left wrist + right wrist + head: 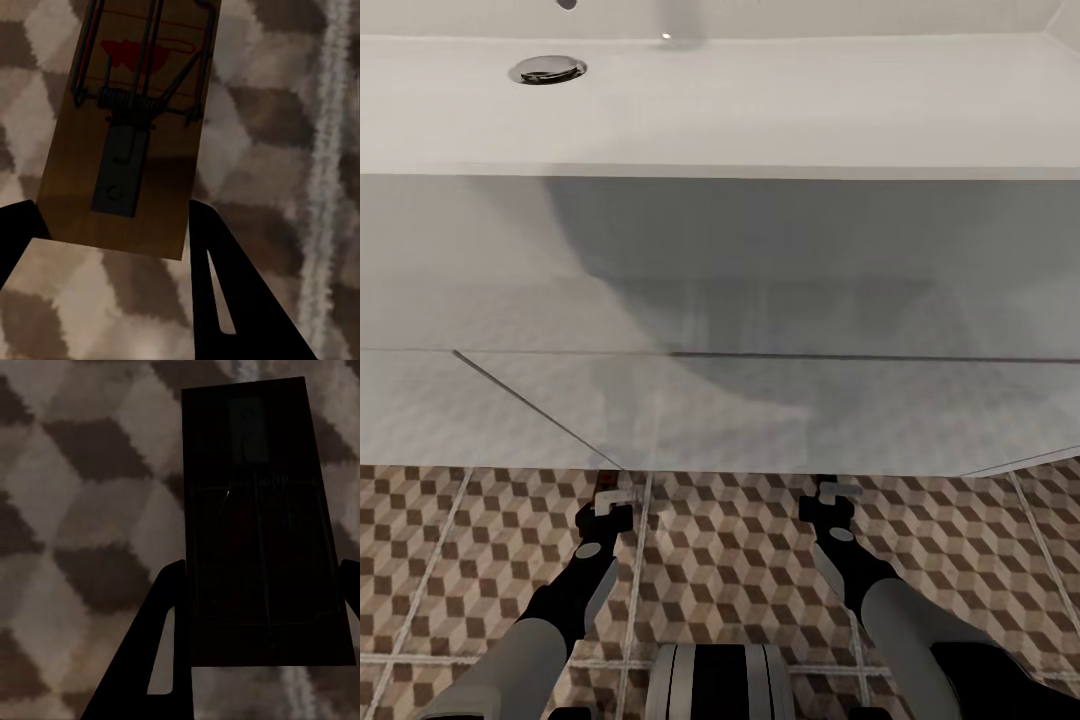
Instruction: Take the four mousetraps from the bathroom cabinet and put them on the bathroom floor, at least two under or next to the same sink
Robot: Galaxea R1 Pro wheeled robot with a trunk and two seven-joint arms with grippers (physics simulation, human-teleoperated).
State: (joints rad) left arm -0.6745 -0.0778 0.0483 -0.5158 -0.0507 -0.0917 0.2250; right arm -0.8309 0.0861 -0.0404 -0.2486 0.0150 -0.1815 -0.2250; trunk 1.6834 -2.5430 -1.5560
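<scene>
A brown wooden mousetrap (127, 135) with a wire spring and a red mark sits between my left gripper's (112, 206) black fingers (225, 292), which press its two long edges just above the cube-patterned bathroom floor (300, 90). My right gripper (262, 566) is shut the same way on a second mousetrap (259, 525), which is dark in shadow. In the head view both grippers, left (610, 505) and right (830, 497), reach low over the floor (740, 560) at the front edge of the wide white sink (720, 300). The cabinet is out of view.
The sink block spans the full width ahead, with its drain (547, 69) at the far left. Its front edge overhangs the tiles right at my fingertips. My base (720, 685) stands on the tiles between the two arms.
</scene>
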